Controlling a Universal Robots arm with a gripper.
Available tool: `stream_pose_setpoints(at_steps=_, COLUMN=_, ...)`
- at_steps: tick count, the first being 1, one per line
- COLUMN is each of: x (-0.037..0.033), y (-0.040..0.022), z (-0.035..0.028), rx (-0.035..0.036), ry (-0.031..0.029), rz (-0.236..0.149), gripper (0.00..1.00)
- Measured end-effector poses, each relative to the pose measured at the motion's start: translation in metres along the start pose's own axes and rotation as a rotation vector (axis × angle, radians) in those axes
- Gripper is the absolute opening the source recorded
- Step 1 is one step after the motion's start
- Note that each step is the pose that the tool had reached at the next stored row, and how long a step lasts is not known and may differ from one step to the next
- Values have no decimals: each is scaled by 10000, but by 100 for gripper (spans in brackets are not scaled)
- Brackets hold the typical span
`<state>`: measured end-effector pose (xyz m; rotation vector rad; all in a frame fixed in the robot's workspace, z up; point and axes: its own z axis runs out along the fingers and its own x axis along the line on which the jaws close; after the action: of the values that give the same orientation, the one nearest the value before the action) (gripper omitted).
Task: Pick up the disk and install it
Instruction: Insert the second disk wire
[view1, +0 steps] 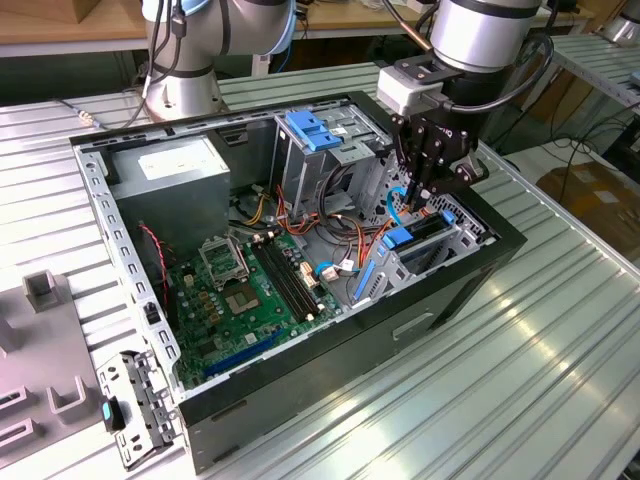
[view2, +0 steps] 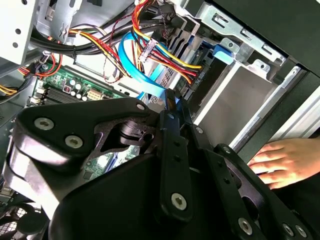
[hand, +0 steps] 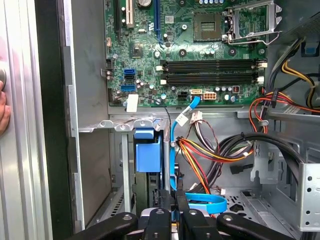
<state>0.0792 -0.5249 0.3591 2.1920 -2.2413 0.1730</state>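
The disk (view1: 424, 233) stands on edge inside the drive cage at the front corner of the open computer case (view1: 300, 400), with its blue rail ends showing. In the first wrist view its blue rail tab (hand: 148, 151) sits on top of the dark disk edge in the slot. My gripper (view1: 421, 198) hangs just above the cage, beside the disk's top. The black fingers (hand: 160, 216) are drawn together in both wrist views, on a light-blue data cable (view2: 134, 64). I see the cable clamped between them at the gripper (view2: 172, 98) tip.
The motherboard (hand: 200, 60) lies on the case floor, with bundles of coloured wires (hand: 210, 155) near the cage. A grey power supply box (view1: 180, 168) and a blue-latched upper cage (view1: 315, 130) sit at the back. A person's hand (view2: 284, 161) rests at the table's edge. Grey fixtures (view1: 45, 290) stand at the exterior view's left.
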Motion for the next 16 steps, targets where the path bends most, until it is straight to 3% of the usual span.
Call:
stream_pose_setpoints(at_steps=4, x=1, y=3, z=0, rx=8, ry=-5, rz=1, gripper=16)
stream_pose_setpoints(at_steps=6, x=1, y=15, z=3, rx=63, ry=-14, rz=4, gripper=16)
stream_pose_setpoints(at_steps=8, x=7, y=61, z=8, rx=267, ry=-65, rz=17, gripper=16)
stream_pose_setpoints(at_steps=10, x=11, y=78, z=11, rx=402, ry=-83, rz=27, gripper=16)
stream_pose_setpoints(at_steps=11, x=20, y=82, z=20, rx=509, ry=-89, rz=35, gripper=16)
stream_pose_setpoints(at_steps=13, x=46, y=92, z=35, rx=622, ry=-119, rz=47, gripper=16)
stream_pose_setpoints(at_steps=16, x=75, y=148, z=47, rx=779, ry=-249, rz=72, gripper=16)
